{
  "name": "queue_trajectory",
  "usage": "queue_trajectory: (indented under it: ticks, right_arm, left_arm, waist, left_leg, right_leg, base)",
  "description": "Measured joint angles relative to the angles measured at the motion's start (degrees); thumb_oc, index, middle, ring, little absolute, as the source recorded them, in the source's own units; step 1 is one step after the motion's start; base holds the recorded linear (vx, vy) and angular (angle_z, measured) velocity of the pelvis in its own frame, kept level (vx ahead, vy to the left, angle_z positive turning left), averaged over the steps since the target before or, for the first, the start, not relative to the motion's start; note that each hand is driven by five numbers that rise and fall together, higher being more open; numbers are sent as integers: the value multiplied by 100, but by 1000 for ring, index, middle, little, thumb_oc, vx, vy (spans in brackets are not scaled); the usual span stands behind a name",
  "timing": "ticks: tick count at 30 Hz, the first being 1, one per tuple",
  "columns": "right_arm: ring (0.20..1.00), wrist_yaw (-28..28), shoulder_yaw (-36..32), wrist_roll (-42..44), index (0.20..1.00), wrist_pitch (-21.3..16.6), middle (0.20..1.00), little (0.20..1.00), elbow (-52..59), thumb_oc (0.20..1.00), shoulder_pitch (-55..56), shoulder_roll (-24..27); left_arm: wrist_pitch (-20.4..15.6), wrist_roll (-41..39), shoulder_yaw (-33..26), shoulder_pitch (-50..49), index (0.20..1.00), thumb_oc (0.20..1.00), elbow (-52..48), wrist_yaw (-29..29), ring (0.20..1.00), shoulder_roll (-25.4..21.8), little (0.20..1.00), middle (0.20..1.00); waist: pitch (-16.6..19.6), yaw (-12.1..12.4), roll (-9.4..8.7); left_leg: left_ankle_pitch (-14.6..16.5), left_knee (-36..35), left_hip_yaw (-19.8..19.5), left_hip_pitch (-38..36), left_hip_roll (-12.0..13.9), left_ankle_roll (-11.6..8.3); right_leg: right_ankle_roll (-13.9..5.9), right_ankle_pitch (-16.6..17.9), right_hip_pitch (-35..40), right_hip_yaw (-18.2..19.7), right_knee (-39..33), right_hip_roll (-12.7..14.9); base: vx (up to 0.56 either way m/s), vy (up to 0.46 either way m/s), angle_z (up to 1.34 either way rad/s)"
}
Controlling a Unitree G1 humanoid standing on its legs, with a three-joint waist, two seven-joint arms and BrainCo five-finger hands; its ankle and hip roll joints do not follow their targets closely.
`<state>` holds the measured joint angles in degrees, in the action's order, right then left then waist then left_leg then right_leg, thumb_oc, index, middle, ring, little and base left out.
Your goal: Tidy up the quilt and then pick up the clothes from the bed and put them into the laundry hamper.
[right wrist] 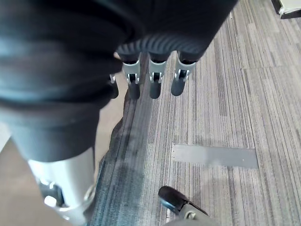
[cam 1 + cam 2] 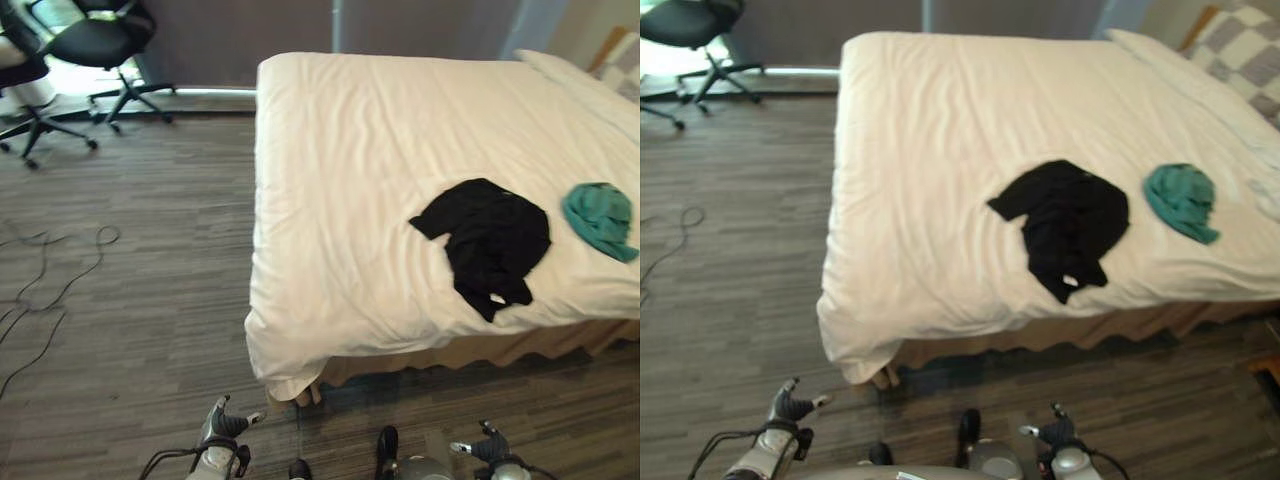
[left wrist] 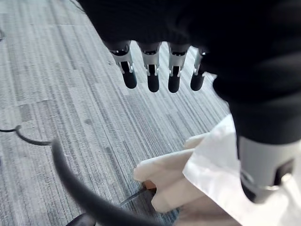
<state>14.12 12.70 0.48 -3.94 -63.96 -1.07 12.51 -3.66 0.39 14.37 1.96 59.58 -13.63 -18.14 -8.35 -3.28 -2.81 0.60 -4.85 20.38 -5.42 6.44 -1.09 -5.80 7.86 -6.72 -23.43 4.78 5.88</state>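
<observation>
A white quilt (image 2: 380,170) lies spread flat over the bed, and its near left corner (image 3: 211,169) hangs down toward the floor. On the quilt's right part rests a crumpled black garment (image 2: 490,240), with a green garment (image 2: 600,218) just to its right. My left hand (image 2: 225,425) hangs low over the floor in front of the bed's near corner, fingers (image 3: 150,70) straight and holding nothing. My right hand (image 2: 490,445) hangs low before the bed's long near side, its fingers (image 1: 155,77) straight too, above bare floor. Both hands are well short of the clothes.
Black office chairs (image 2: 95,40) stand at the back left. Thin cables (image 2: 50,270) trail over the grey plank floor on the left. The quilt's folded white edge and a checked pillow (image 2: 1240,50) lie at the bed's far right end. A metal floor plate (image 1: 214,155) sits below my right hand.
</observation>
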Motion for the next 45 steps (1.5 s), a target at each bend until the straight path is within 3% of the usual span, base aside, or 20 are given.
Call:
queue_trajectory:
  ticks: [3,5,6,7,9,10,12,16,17,18,20,22,24,26,29,31,32,41,44,45]
  right_arm:
    - [1000,-34,151,-37,1000,0,1000,1000,7,1000,-20,-14]
    - [1000,-46,117,-35,1000,-1,1000,1000,-11,1000,59,2]
    - [1000,-56,128,-36,1000,17,1000,1000,-87,1000,77,-41]
    - [1000,-62,251,-40,1000,42,1000,1000,-292,1000,222,-186]
    - [1000,-45,457,-43,1000,42,1000,1000,-320,1000,293,52]
    - [1000,-36,516,-43,1000,55,1000,1000,-395,1000,195,195]
    - [1000,-42,703,-46,1000,101,1000,1000,-419,1000,-2,392]
    - [1000,-68,781,-233,1000,160,1000,1000,-434,1000,-24,475]
    - [1000,-64,817,-284,1000,123,1000,1000,-354,1000,-60,664]
    - [1000,-46,890,-290,1000,107,1000,1000,-218,1000,4,637]
    - [1000,-49,826,-292,1000,109,1000,1000,-162,1000,5,540]
    - [1000,-48,754,-279,1000,188,1000,1000,-146,1000,-4,459]
    - [1000,-57,711,-278,1000,202,1000,1000,-253,1000,90,412]
    - [1000,-51,531,-271,1000,163,1000,1000,-457,1000,203,396]
    - [1000,-50,177,-221,1000,142,1000,1000,-663,1000,307,343]
    - [1000,-44,119,-158,1000,122,1000,1000,-698,1000,363,235]
    - [1000,-53,62,220,1000,46,1000,1000,-689,1000,507,-2]
    - [1000,-474,-73,1083,1000,161,1000,1000,-859,1000,185,-103]
    - [1000,-570,-58,1075,1000,111,1000,1000,-743,1000,-22,-107]
    - [1000,-563,-58,1072,1000,113,1000,1000,-839,1000,-186,-85]
  left_arm:
    - [-4,163,285,-247,1000,1000,64,148,1000,27,1000,1000]
    - [26,337,338,-362,1000,1000,276,267,1000,180,1000,1000]
    - [16,367,352,-472,1000,1000,438,283,1000,177,1000,1000]
    - [48,469,452,-664,1000,1000,595,349,1000,-25,1000,1000]
    - [106,475,445,-596,1000,1000,571,368,1000,76,1000,1000]
    - [89,479,474,-549,1000,1000,496,374,1000,116,1000,1000]
    - [62,490,596,-399,1000,1000,266,388,1000,197,1000,1000]
    - [-132,494,759,22,1000,1000,69,442,1000,300,1000,1000]
    - [-165,505,772,131,1000,1000,41,450,1000,519,1000,1000]
    - [-128,507,790,248,1000,1000,48,470,1000,424,1000,1000]
    - [-105,506,711,402,1000,1000,156,447,1000,325,1000,1000]
    - [-122,507,704,687,1000,1000,197,439,1000,259,1000,1000]
    - [-118,511,654,784,1000,1000,166,453,1000,303,1000,1000]
    - [-124,507,645,845,1000,1000,219,455,1000,335,1000,1000]
    - [-112,519,649,668,1000,1000,279,449,1000,402,1000,1000]
    - [-79,543,664,471,1000,1000,371,462,1000,264,1000,1000]
    - [-8,547,599,196,1000,1000,668,502,1000,338,1000,1000]
    - [45,216,-142,-185,1000,1000,916,445,1000,223,1000,1000]
    - [36,263,-138,-69,1000,1000,916,453,1000,167,1000,1000]
    - [36,264,-114,76,1000,1000,903,449,1000,155,1000,1000]
  waist:
    - [18,10,-33]
    - [41,-142,-69]
    - [52,-107,-67]
    - [198,122,-465]
    - [228,92,-225]
    - [239,155,-161]
    - [187,220,-154]
    - [67,408,-184]
    - [24,426,276]
    - [6,323,107]
    - [-36,236,-59]
    - [-352,169,-128]
    - [-483,135,-40]
    - [-666,36,180]
    - [-706,130,435]
    - [-608,182,224]
    - [-22,166,-270]
    - [-164,183,-122]
    - [-360,205,-207]
    - [-505,363,-266]
  left_leg:
    - [44,-21,671,-153,70,-82]
    - [140,170,972,-197,167,-286]
    - [224,395,1136,-227,280,-686]
    - [399,1802,877,72,434,-817]
    - [729,3525,-285,760,609,-950]
    - [797,3576,-603,848,432,-912]
    - [1131,2809,-1804,952,-660,-662]
    - [767,1073,-3962,727,-1594,-33]
    - [41,1107,-3782,1049,-1049,19]
    - [298,1461,-3578,1120,-1218,139]
    - [266,1393,-2846,1246,-1212,154]
    - [125,1044,-2506,1098,-1079,471]
    - [94,962,-2388,986,-979,572]
    - [117,810,-2443,787,-902,606]
    - [-73,209,-2413,299,-677,572]
    - [-139,23,-2415,143,-814,499]
    - [-57,-15,-2268,237,-937,346]
    - [-6,29,-2172,260,-751,203]
    - [56,1284,-1842,861,-784,34]
    - [132,2888,-1712,1656,-717,-231]
  right_leg:
    - [237,-597,-187,-739,824,332]
    - [466,-919,-252,-407,1139,204]
    - [500,-1082,-219,-309,1245,57]
    - [942,-1027,99,200,620,-183]
    - [976,-631,222,786,103,-634]
    - [916,-429,245,1005,-58,-705]
    - [789,-5,362,1985,-731,-815]
    - [398,-338,510,2747,-857,-965]
    - [556,-464,388,2576,-614,-1297]
    - [192,-162,408,2399,-737,-942]
    - [405,14,212,2691,-872,-956]
    - [88,-58,-32,2264,-657,-821]
    - [184,-162,-17,1471,-612,-614]
    - [134,149,167,1943,-370,-504]
    - [226,-276,319,2103,-132,-621]
    - [166,-103,663,2326,-593,-347]
    - [429,-162,817,2386,-954,-232]
    - [528,-237,781,1692,-988,-305]
    - [638,-380,811,1552,-985,-296]
    - [763,-557,852,1541,-986,-219]
  base:
    - [117,-92,-102]
    - [133,-140,-77]
    - [0,-66,-148]
    - [3,41,-203]
    - [68,167,-197]
    - [121,240,-235]
    - [70,168,-246]
    - [-41,175,-228]
    - [-128,255,-235]
    - [-175,282,-209]
    - [-110,71,-144]
    - [-221,73,-122]
    - [-178,80,-60]
    - [-69,57,12]
    - [15,5,-4]
    - [43,-33,3]
    - [33,-71,2]
    - [170,-218,3]
    - [97,-182,11]
    - [140,-101,-31]
